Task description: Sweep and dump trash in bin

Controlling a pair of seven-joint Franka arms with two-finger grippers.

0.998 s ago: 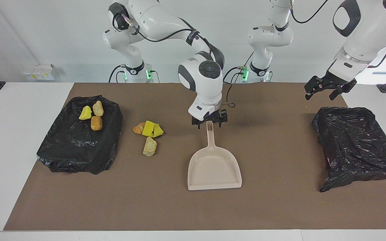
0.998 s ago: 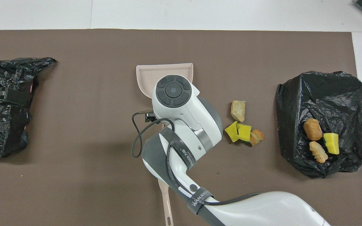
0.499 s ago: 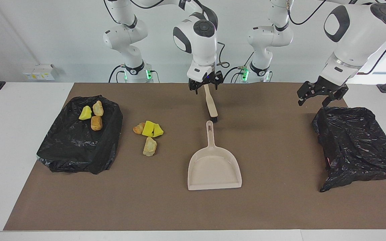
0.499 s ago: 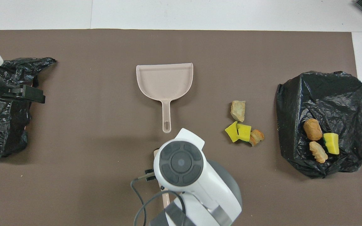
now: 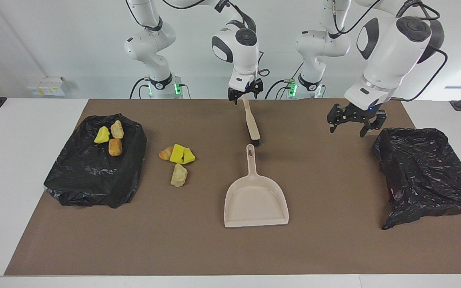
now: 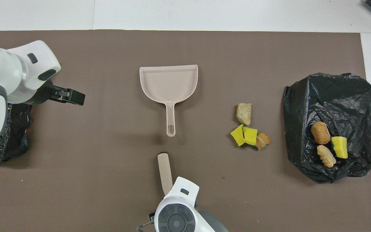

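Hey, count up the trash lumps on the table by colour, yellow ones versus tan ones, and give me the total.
Yellow sponge wedges: 3, two on the mat and one in the bag.
Tan bread-like chunks: 4, two on the mat and two in the bag.
Total: 7

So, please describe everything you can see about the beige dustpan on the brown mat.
The dustpan looks like smooth beige plastic: a wide shallow scoop with raised side and back walls, and a thin straight handle with a slot hole at its end. It lies flat on the brown mat, empty, handle pointing toward the robots, open edge away from them. Nothing touches it; the brush lies just past the handle end, nearer the robots.
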